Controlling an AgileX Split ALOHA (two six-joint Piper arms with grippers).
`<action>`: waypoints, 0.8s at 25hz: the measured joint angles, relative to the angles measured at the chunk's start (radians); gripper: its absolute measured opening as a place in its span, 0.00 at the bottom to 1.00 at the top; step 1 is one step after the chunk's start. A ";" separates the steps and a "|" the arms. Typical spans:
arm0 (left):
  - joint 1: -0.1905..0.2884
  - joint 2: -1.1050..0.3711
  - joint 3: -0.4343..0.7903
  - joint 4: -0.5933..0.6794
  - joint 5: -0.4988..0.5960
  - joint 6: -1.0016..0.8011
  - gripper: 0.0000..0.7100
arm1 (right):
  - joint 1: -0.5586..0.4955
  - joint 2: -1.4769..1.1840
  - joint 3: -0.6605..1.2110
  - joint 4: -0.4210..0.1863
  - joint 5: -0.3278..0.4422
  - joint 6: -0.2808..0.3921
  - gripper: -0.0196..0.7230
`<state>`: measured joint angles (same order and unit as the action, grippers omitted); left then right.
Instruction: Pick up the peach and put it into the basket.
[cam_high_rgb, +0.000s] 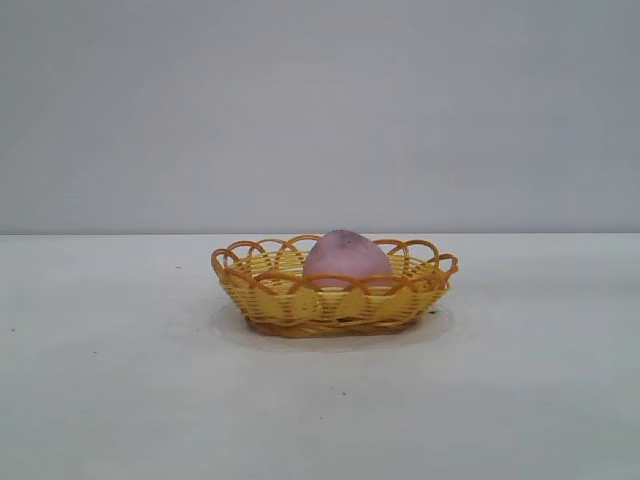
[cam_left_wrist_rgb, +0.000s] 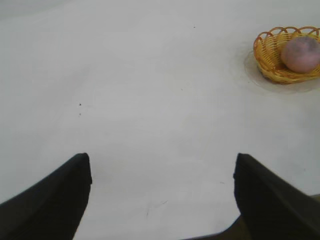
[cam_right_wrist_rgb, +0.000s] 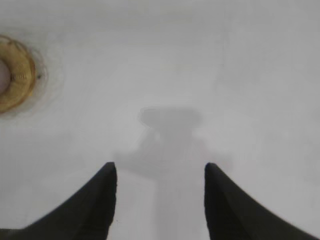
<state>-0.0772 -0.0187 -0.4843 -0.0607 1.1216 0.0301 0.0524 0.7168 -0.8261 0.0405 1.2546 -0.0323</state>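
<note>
The pink-mauve peach lies inside the yellow wicker basket at the middle of the white table. The left wrist view shows the same peach in the basket, far off from my left gripper, which stands open over bare table with nothing between its fingers. My right gripper is open too and holds nothing; only one end of the basket and part of the peach show at the edge of its view. Neither arm appears in the exterior view.
The white tabletop stretches all round the basket, with a plain grey wall behind. The right arm's shadow falls on the table ahead of its fingers.
</note>
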 joint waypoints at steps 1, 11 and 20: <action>0.000 0.000 0.000 0.000 0.000 0.000 0.74 | 0.000 -0.061 0.034 0.000 0.003 0.000 0.49; 0.017 0.000 0.000 0.000 0.000 0.000 0.74 | 0.000 -0.569 0.254 0.000 -0.001 0.002 0.49; 0.055 0.000 0.000 0.000 0.000 0.000 0.74 | 0.000 -0.733 0.321 0.000 -0.080 -0.006 0.49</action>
<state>-0.0225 -0.0187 -0.4843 -0.0607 1.1216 0.0301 0.0524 -0.0162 -0.5049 0.0405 1.1746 -0.0388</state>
